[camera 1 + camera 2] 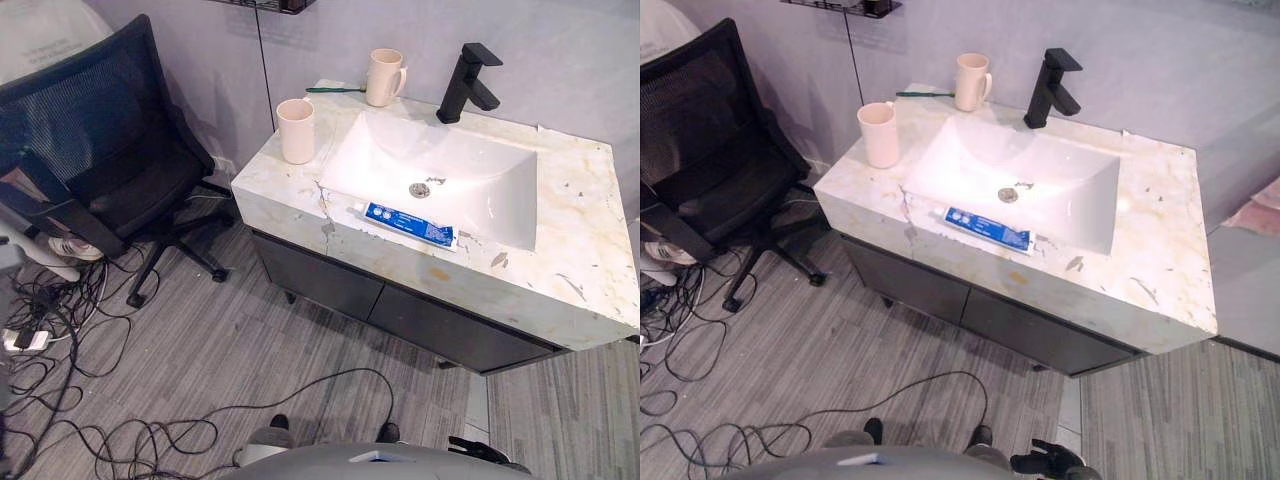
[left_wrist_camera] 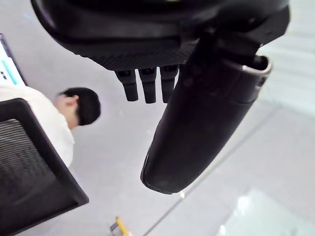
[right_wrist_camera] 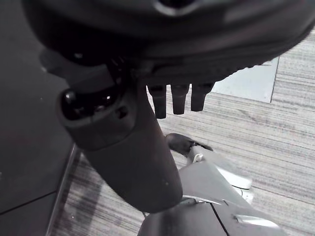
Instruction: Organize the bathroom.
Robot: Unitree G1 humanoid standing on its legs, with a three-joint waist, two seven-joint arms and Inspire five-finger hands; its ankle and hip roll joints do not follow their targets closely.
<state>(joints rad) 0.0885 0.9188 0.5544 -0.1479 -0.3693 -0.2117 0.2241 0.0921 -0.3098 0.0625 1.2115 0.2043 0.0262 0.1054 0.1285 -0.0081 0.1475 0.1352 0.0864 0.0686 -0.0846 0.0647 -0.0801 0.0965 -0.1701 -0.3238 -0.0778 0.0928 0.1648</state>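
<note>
From the head camera's left eye view: a marble-patterned counter (image 1: 585, 240) carries a white sink (image 1: 470, 175) with a black faucet (image 1: 467, 82) at its back edge; a toothpaste tube (image 1: 405, 223) lies flat on the counter's front strip, just beside the basin's near rim. One cream cup (image 1: 296, 130) stands upright at the counter's left corner, a second, handled cup (image 1: 384, 76) upright near the back, with a green toothbrush (image 1: 334, 90) lying beside it. A black office chair (image 1: 95, 140) stands on the floor to the left among loose cables. Right eye view: same layout; the right hand (image 1: 1050, 460) shows low, near the floor, well apart from the counter. Left wrist view: the left hand (image 2: 197, 98) points upward with fingers straight and relaxed, holding nothing; a seated person (image 2: 64, 118) and the chair's back lie beyond. Right wrist view: right hand's fingers straight, empty, above the grey plank floor (image 3: 285, 113).
</note>
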